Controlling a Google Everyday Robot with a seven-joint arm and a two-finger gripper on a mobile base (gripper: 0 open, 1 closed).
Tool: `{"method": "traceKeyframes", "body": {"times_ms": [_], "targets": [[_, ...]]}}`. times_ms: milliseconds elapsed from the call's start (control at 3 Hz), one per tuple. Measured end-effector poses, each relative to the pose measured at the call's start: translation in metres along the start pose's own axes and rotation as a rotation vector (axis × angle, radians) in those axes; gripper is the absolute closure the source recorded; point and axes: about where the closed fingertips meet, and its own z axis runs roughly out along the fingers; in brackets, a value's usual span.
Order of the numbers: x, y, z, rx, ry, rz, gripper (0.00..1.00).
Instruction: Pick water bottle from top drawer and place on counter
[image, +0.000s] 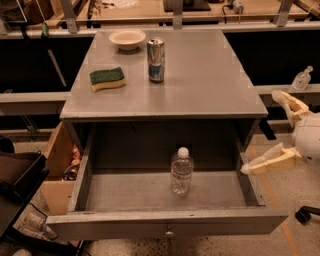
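The water bottle (181, 171), clear with a white cap, stands upright in the middle of the open top drawer (165, 220). The counter (200, 75) is the grey metal top just behind the drawer. My gripper (260, 132) is at the right edge of the view, beside the drawer's right wall and apart from the bottle. Its two cream fingers are spread wide, one (290, 103) up by the counter's corner and one (270, 161) low by the drawer wall. It holds nothing.
On the counter stand a silver-and-blue can (156, 60), a green and yellow sponge (107, 78) and a cream bowl (127, 38). A small pump-top bottle (302, 78) sits on a ledge at the right. Boxes and a dark bin (20, 180) crowd the left floor.
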Motion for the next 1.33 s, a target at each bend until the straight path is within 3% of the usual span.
{"method": "traceKeyframes", "body": {"times_ms": [333,667,1000,1333], "targets": [[0.003,0.009,0.029,-0.061,0.009,0.016,0.0],[0.009,0.022,0.067,-0.12,-0.046,0.04,0.0],[0.024,0.045,0.128,-0.222,-0.202,0.064,0.0],[0.04,0.069,0.137,-0.271,-0.219,0.101,0.0]]}}
